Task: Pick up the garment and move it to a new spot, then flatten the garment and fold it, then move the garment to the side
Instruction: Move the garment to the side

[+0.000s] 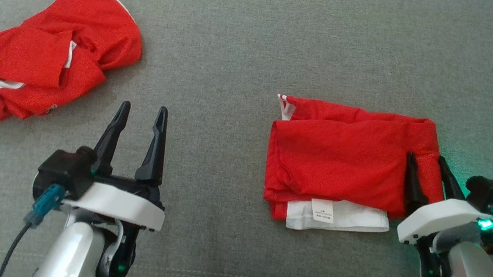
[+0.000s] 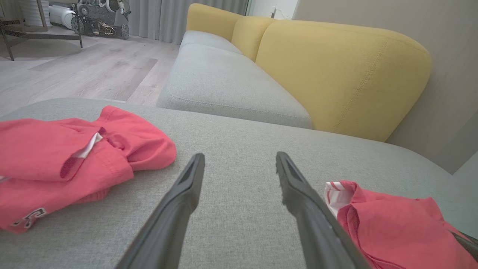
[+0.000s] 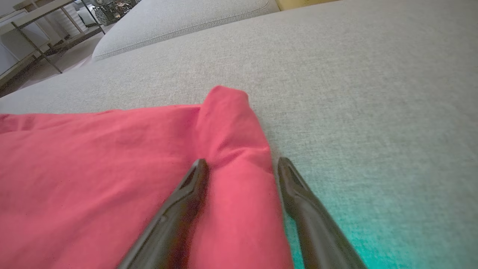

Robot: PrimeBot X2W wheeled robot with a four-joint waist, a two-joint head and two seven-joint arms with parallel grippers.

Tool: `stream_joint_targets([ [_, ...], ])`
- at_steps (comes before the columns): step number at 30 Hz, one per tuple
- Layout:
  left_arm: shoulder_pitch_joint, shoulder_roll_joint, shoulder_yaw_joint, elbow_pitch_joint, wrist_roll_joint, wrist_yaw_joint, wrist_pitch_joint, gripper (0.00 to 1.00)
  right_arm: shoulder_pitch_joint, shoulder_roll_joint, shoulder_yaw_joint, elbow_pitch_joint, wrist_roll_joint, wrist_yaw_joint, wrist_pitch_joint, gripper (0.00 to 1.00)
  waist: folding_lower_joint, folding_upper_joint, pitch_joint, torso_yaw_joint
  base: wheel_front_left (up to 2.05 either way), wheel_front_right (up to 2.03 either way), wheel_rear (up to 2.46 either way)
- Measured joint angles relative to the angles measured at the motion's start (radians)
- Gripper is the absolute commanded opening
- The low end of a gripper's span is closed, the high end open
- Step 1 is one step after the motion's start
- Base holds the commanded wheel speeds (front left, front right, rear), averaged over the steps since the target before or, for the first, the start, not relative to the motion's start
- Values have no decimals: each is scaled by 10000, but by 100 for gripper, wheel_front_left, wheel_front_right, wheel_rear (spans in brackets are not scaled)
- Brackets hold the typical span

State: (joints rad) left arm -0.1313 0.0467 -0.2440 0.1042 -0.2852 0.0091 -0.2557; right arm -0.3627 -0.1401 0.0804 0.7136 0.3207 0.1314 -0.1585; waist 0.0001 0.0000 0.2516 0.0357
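A red garment (image 1: 344, 156) lies folded into a rectangle on the grey cushion at the right, with a white waistband and label along its near edge. My right gripper (image 1: 426, 157) stands open astride the garment's right edge. In the right wrist view a raised fold of the red cloth (image 3: 231, 127) lies between the spread fingers of this gripper (image 3: 242, 162), which are not closed on it. My left gripper (image 1: 143, 108) hovers open over bare cushion at the lower left, holding nothing. The left wrist view shows its fingers (image 2: 241, 156) apart, with the folded garment (image 2: 396, 228) to their right.
A second red garment (image 1: 44, 50) with white trim lies crumpled at the far left (image 2: 67, 157). The grey cushion (image 1: 259, 40) stretches wide between and beyond both. A yellow sofa backrest (image 2: 336, 71) and wooden floor (image 2: 74, 71) lie past it.
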Motion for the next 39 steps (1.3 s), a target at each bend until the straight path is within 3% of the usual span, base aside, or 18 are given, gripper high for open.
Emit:
stream_joint_targets([
  [1,-5,0,0,17,13,0,0,100,-71,-27,98,77,40,0,-33,0,0,0,6,6,0,0,0],
  [8,-39,0,-2,86,25,-2,0,100,-266,-476,823,142,-660,0,-671,0,0,0,-200,-41,0,0,0],
  [16,-37,2,-17,54,23,-6,0,100,-1150,-1225,2017,-803,-2061,2,-819,0,0,0,-524,-347,0,0,0],
  [18,-39,2,-23,31,23,-15,0,100,-1270,-1352,2157,-861,-2077,2,-779,0,0,0,-530,-404,0,0,0],
  [23,-575,0,-38,-69,98,-146,-2,100,-2452,-2389,2642,-1068,-1415,2,44,0,0,0,-129,-669,0,0,0],
  [32,-2452,-48,-140,33,769,-727,-10,100,-4297,-4167,1484,-290,151,0,997,0,0,0,1165,-915,0,0,0],
  [39,-3084,-58,161,105,909,-988,-10,100,-4736,-4412,249,420,675,2,1229,0,1,0,1945,-1038,0,0,0],
])
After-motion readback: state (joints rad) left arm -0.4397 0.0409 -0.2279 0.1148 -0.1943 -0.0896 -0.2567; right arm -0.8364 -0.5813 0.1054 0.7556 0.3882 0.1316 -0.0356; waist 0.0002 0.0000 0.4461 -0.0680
